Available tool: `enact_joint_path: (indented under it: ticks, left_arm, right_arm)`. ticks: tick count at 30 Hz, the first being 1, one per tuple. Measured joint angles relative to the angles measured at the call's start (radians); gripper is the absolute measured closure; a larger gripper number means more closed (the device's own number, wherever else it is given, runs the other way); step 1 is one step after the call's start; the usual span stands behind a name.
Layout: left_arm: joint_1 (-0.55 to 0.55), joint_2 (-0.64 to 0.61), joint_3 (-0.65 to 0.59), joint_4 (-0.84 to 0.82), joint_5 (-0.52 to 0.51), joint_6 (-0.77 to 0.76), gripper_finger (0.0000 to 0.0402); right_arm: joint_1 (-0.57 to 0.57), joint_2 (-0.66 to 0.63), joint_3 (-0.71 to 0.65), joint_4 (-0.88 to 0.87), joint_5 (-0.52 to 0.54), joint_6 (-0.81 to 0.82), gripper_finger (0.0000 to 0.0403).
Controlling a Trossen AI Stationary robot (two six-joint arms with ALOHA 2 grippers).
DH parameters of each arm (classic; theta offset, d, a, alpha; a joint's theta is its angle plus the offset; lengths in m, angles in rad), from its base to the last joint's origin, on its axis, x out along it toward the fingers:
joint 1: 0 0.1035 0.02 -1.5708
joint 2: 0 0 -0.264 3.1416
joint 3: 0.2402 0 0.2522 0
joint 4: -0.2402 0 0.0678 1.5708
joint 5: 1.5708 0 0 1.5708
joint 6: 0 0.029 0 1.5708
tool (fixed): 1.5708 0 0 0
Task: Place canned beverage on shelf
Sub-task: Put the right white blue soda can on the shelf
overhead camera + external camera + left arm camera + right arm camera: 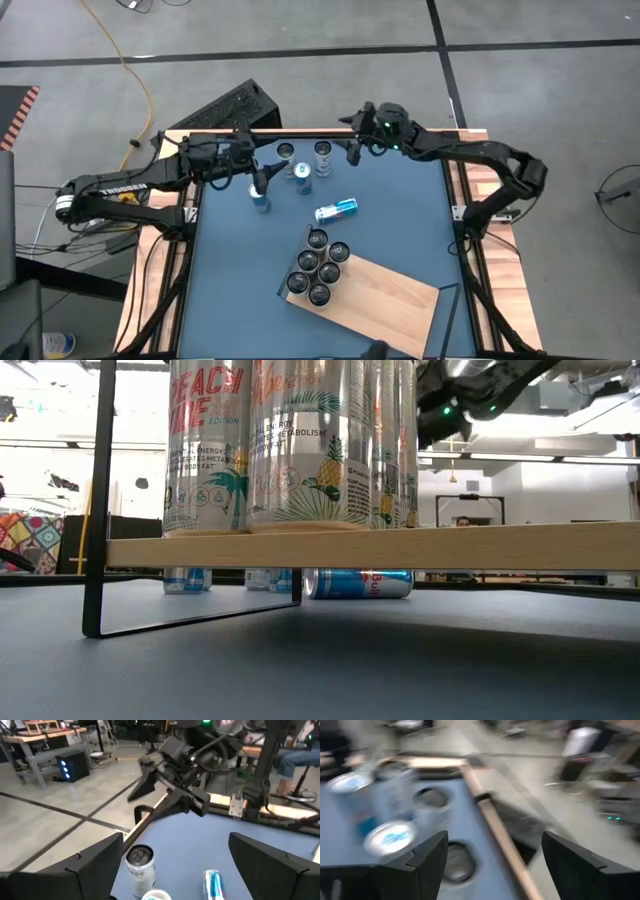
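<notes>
The flat rectangular light-wood shelf (385,300) with a dark edge stands on the blue table (400,215), near its front edge, turned at an angle to the table's sides. It carries six upright silver cans (318,267), grouped in a tight cluster at its left end; the rest of the board is bare. In the low view the shelf (400,547) appears as a pale horizontal plank raised on a thin black frame, and the cans on it (290,445) show pineapple and palm prints.

A blue-and-silver can (336,209) lies on its side on the table, between the shelf and the far edge (the low view shows it beneath the plank (358,583)). Four more cans stand upright near the far edge: two dark-topped silver ones (322,151) at the back, two with blue bodies (302,176) just in front.

The left tool (262,180) hovers beside the upright blue cans, its fingers spread wide and holding nothing. The right tool (355,150) sits at the far edge, just beside the rear dark-topped can, fingers apart and empty.
</notes>
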Motion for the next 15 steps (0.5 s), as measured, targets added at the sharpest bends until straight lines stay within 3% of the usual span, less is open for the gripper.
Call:
enact_joint_path:
  ticks: [4, 10, 15]
  left_arm:
    - [0.018, -0.008, 0.0, -0.025, 0.021, 0.005, 0.0054]
    - [0.035, -0.011, 0.0, -0.052, 0.02, 0.001, 0.0054]
    - [0.037, -0.011, 0.0, -0.053, 0.021, -0.004, 0.0054]
  right_arm:
    - [-0.041, 0.079, 0.052, -0.063, -0.238, -0.015, 0.0096]
    - [-0.106, 0.142, 0.075, -0.049, -0.392, -0.005, 0.0096]
    - [-0.115, 0.169, 0.076, -0.039, -0.418, -0.022, 0.0096]
